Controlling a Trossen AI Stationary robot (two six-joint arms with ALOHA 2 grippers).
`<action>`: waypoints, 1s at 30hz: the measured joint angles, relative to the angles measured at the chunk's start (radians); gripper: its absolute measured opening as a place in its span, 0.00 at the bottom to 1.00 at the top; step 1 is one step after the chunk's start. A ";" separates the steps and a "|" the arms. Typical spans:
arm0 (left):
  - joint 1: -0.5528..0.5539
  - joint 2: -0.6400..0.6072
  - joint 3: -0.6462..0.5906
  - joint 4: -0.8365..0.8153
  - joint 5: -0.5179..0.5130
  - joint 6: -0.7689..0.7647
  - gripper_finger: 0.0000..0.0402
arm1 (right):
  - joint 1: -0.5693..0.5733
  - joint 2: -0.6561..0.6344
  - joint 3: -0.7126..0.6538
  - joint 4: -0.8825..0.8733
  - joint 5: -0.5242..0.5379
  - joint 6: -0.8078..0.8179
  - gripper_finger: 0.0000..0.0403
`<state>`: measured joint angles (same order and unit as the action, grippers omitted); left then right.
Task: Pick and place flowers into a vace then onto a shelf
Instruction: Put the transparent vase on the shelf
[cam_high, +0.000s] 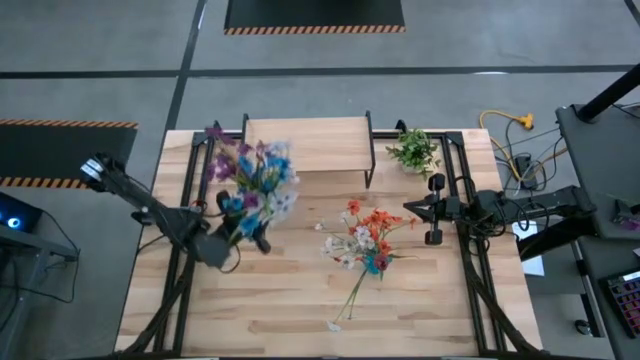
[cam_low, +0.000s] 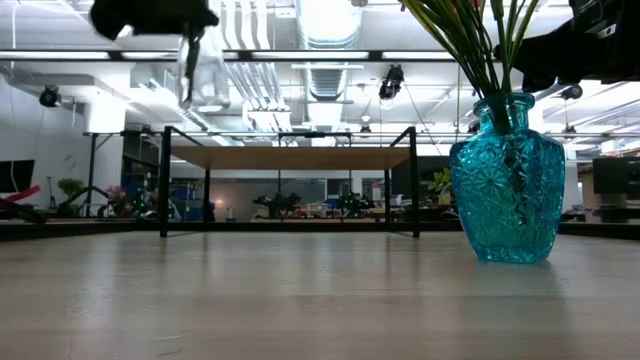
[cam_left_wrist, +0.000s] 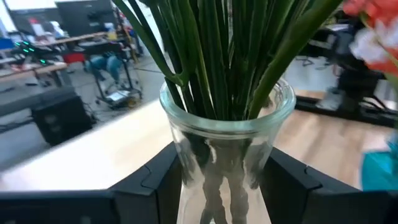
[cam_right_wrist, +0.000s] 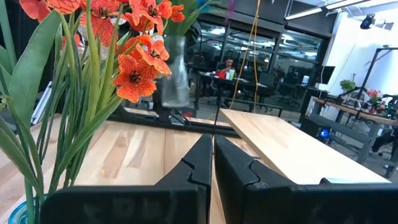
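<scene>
The left gripper is clamped on a clear glass vase, its dark fingers pressed against the glass on both sides. The vase is off the table, as the low view shows it high up. Rising from the vase between those fingers is a bunch of green-stemmed flowers with blue, purple and white blooms. Just beyond that gripper, toward the far edge, stands the low shelf with a light wood plank top and thin black legs.

The right gripper hovers over the table with its fingers drawn nearly together and holding nothing. Right beside it stands a teal cut-glass vase holding green-stemmed flowers with orange-red and white blooms. Farther off past this gripper, a small bushy green plant sits beside the shelf.
</scene>
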<state>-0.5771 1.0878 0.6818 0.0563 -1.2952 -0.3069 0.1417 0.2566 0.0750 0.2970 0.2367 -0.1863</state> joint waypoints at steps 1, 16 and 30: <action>0.024 -0.009 0.016 0.000 0.011 0.035 0.39 | 0.000 0.000 0.000 0.001 0.000 0.000 0.02; 0.469 -0.010 0.158 0.001 0.249 0.310 0.39 | 0.000 0.000 0.000 0.008 0.000 -0.004 0.02; 0.787 -0.003 0.103 0.028 0.387 0.199 0.39 | 0.000 0.000 0.000 0.008 0.000 -0.004 0.02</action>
<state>0.2102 1.0852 0.7852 0.0844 -0.9081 -0.1074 0.1415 0.2567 0.0750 0.3054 0.2363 -0.1905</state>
